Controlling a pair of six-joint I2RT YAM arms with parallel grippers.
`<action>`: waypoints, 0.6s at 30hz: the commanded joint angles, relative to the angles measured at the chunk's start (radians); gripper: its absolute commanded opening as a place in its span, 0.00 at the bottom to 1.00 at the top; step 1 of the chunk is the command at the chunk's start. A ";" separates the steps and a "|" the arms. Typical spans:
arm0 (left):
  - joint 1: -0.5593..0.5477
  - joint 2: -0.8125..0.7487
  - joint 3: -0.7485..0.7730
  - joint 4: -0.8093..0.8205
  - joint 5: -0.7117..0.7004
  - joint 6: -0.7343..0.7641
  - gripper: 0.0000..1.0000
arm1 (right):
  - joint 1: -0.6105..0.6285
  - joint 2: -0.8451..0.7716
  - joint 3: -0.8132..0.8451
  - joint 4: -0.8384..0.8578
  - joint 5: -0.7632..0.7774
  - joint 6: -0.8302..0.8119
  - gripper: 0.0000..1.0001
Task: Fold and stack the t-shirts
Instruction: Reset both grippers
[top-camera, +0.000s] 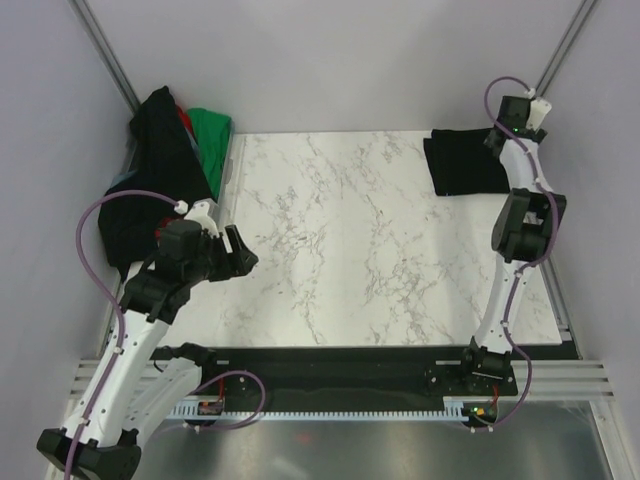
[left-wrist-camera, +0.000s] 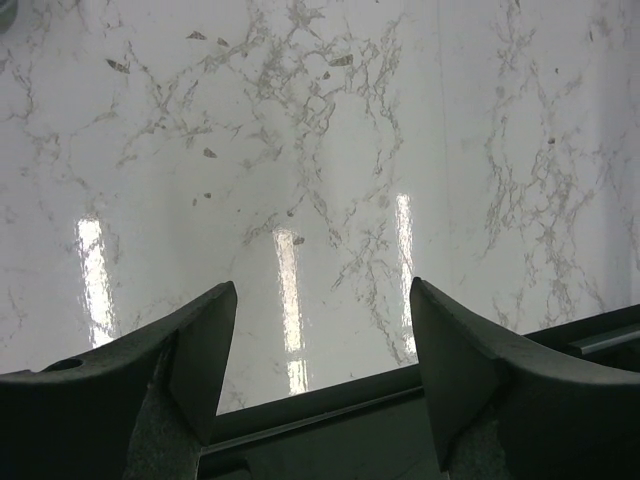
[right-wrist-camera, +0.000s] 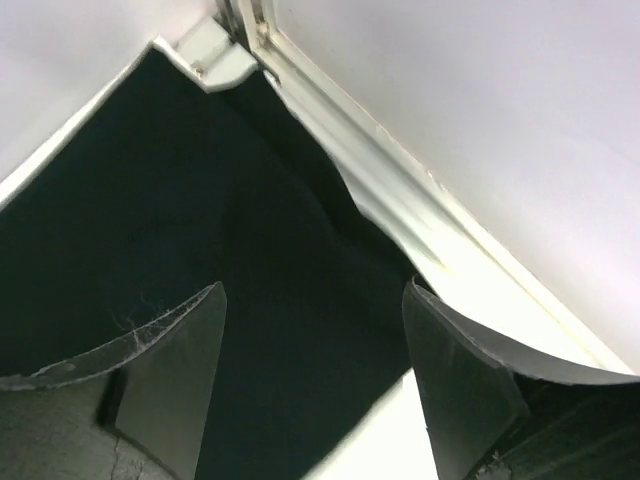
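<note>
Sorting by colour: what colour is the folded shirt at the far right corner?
Black, clearest in the top view.

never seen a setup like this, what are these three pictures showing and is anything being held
Two robot arms are bolted at the near edge of a marble table. The overhead picture shows both. The other two come from cameras on each wrist, looking past that arm's own fingers. The left pincer is open over bare marble. The right pincer is open above a folded black t-shirt in the far right corner. A pile of unfolded t-shirts, black, green and red, lies at the far left. Nothing is held.
</note>
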 joint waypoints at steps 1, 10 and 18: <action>0.008 -0.037 0.002 0.030 -0.012 0.026 0.78 | 0.010 -0.344 -0.196 0.033 -0.086 0.174 0.79; 0.013 -0.038 0.002 0.029 -0.013 0.031 0.81 | 0.552 -1.055 -0.908 0.100 -0.081 0.264 0.80; 0.014 -0.049 0.002 0.033 -0.015 0.037 1.00 | 1.123 -1.373 -1.455 0.203 0.069 0.406 0.82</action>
